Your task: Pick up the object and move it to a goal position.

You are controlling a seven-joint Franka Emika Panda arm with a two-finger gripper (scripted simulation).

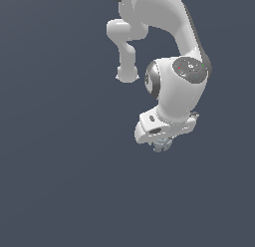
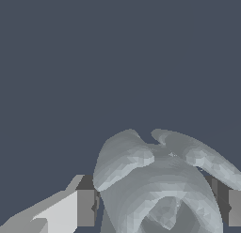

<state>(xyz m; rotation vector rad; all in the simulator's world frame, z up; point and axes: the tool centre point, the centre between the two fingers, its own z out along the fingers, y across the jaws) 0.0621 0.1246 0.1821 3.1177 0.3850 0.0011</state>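
Wrist view shows the object (image 2: 160, 190) wedged between my jaws, both pads pressing its lumpy sides; I am closed on it. Its curved, uneven faces give poor contact, so I judge a quick swing toward the goal could twist it loose and drop it.

Readable text: you'll find none in either view.
Arm joint cap (image 1: 190, 69): you see tiny red and green specks on the dark disc, perhaps indicator marks, too small to read.
Object (image 2: 160, 190): bare, with no label or number.
Gripper (image 2: 160, 206): plain pads, no brand.
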